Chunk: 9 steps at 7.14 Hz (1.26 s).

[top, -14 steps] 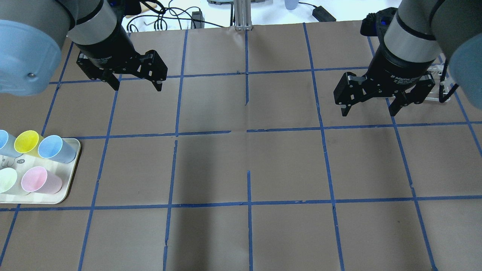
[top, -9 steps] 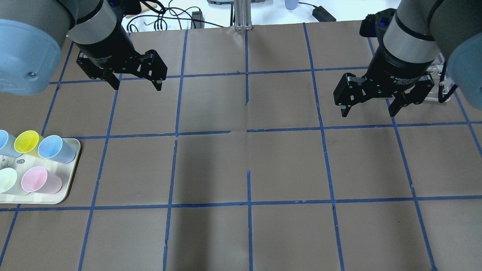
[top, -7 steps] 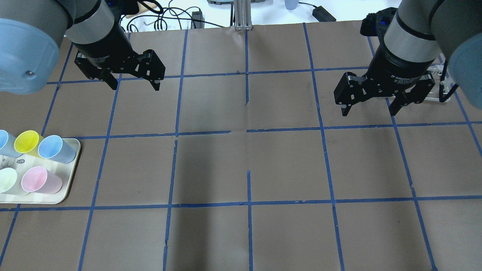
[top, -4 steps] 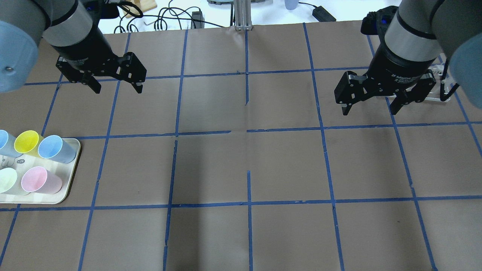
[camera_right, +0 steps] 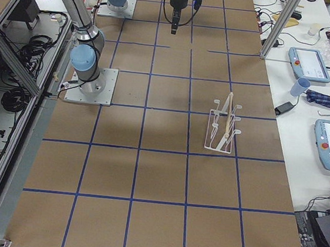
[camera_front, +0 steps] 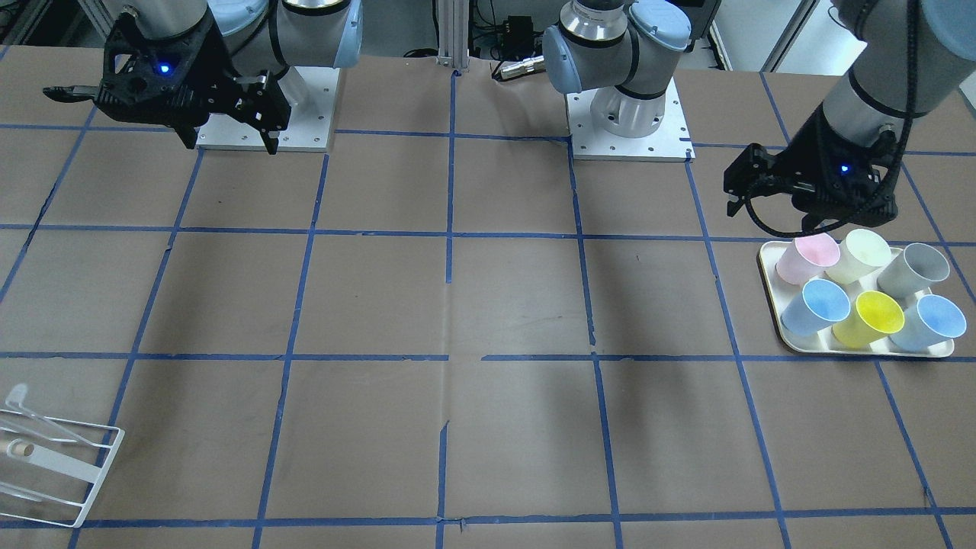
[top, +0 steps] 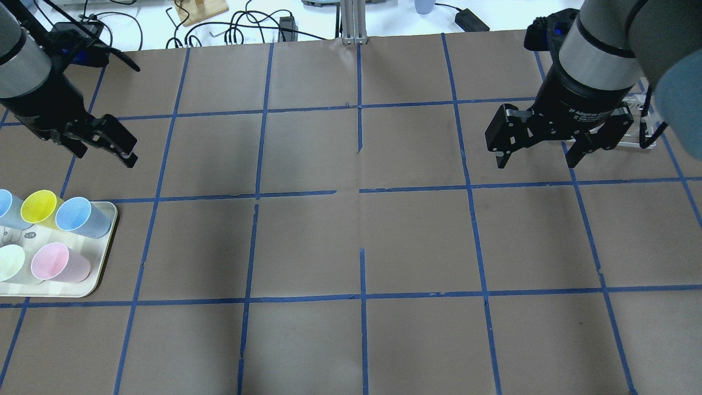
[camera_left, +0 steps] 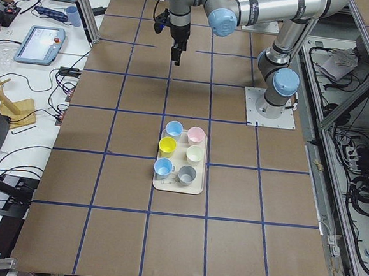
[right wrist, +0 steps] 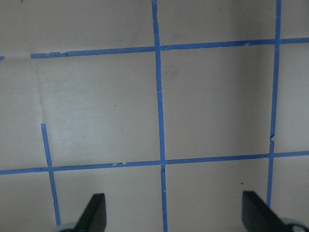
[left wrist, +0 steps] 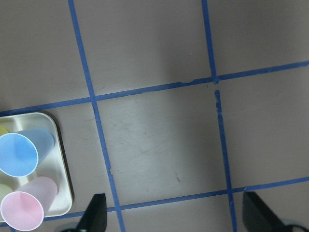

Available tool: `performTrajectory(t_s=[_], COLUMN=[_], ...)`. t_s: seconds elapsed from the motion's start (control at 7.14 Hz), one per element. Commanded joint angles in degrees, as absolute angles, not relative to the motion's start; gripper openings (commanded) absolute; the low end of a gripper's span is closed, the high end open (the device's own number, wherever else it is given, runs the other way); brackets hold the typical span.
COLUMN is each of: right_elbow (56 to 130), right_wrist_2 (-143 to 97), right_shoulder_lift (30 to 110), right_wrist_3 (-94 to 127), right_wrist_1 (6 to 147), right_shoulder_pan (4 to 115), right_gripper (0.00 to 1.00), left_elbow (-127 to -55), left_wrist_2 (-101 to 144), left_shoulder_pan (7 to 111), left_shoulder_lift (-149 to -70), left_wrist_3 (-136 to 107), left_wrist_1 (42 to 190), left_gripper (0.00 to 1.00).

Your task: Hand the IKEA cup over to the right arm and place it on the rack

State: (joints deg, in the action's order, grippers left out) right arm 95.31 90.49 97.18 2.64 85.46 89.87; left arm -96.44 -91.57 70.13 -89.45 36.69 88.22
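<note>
The cream IKEA cup (camera_front: 862,255) stands upright on a cream tray (camera_front: 869,352) with several other cups; it also shows at the overhead view's left edge (top: 10,262) and in the exterior left view (camera_left: 195,154). My left gripper (top: 104,156) is open and empty, hanging above the table just beyond the tray's far side (camera_front: 770,217). My right gripper (top: 536,163) is open and empty, high over the table's other side (camera_front: 229,145). The white wire rack (camera_front: 53,465) stands behind it (top: 641,123), partly hidden in the overhead view, and shows whole in the exterior right view (camera_right: 223,129).
On the tray stand a pink cup (camera_front: 807,255), a grey cup (camera_front: 915,268), a yellow cup (camera_front: 869,316) and two blue cups (camera_front: 816,305). The left wrist view shows the tray's corner (left wrist: 60,159). Brown paper with blue tape lines covers the table.
My left arm has swung to the overhead view's left and nearer the tray, still open. The right arm has stayed in place. The cups have not moved.
</note>
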Motion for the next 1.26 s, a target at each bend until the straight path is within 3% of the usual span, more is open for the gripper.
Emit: performTrajectory(t_s=[0.0,0.7,1.12], right_elbow=[95.36,95.45,95.36], right_wrist_2=[90.35,81.31,80.25], right_shoulder_lift=[96.94,96.51,96.42], right_wrist_3=[3.16,3.08,2.82], right_wrist_1=[85.25,85.08,86.13], right_shoulder_pan=[89.82,89.91,89.65], right_gripper=[1.0,1.0,1.0], left_elbow=[-100.44,-110.12,-108.99], left_wrist_2=[-93.23,-96.33,-93.6], left_shoulder_pan=[61.82,47.14,42.89], left_shoulder_lift=[-90.52,-93.85,-100.26], left_wrist_3=[49.18,84.55,104.71], left_wrist_1=[85.54,65.61,60.76], left_gripper=[0.97,0.94,0.87])
